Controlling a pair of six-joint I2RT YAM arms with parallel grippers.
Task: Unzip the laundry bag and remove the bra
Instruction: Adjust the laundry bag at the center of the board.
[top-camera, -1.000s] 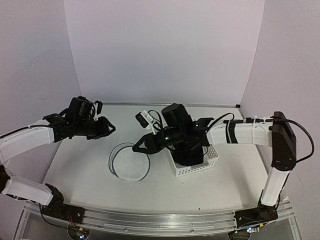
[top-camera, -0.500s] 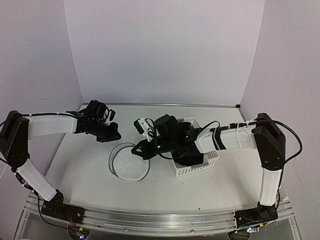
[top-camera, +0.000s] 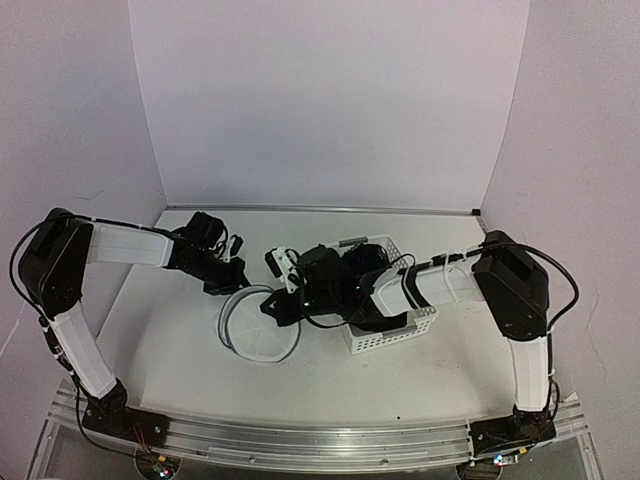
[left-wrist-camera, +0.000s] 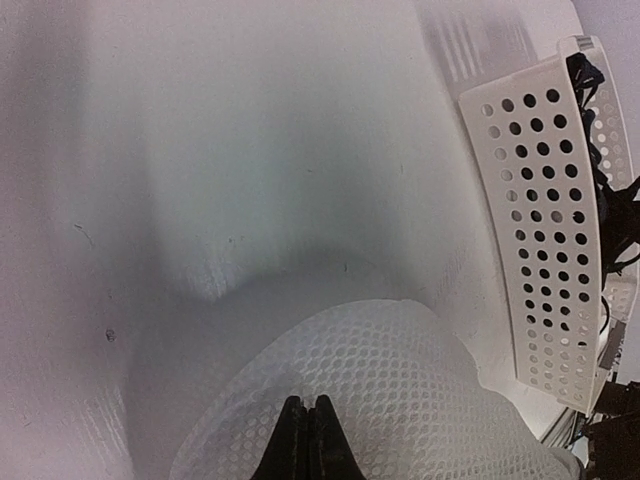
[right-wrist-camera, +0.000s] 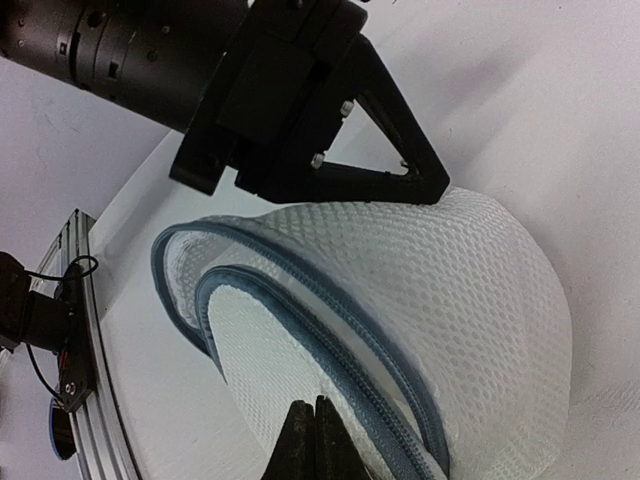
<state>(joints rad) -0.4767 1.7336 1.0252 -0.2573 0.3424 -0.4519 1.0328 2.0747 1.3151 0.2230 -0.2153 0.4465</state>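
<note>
The laundry bag (top-camera: 258, 326) lies on the table as a white mesh dome with blue-grey zipper rims, its opening gaping in the right wrist view (right-wrist-camera: 400, 300). My left gripper (top-camera: 233, 276) is shut, its tips resting on the mesh at the bag's far left (left-wrist-camera: 308, 405). My right gripper (top-camera: 272, 305) is shut, its tips against the mesh by the zipper (right-wrist-camera: 315, 405). The black bra (top-camera: 386, 317) lies in the white basket; its straps show in the left wrist view (left-wrist-camera: 600, 180).
The white perforated basket (top-camera: 425, 322) stands right of the bag, under my right forearm; its wall shows in the left wrist view (left-wrist-camera: 545, 230). White walls close the back and sides. My left gripper (right-wrist-camera: 300, 120) hangs over the bag's far side.
Both arms have swung in toward the bag. The left gripper came down and right to its far edge, the right gripper down and slightly left over its far-middle part. Both jaws look closed now.
</note>
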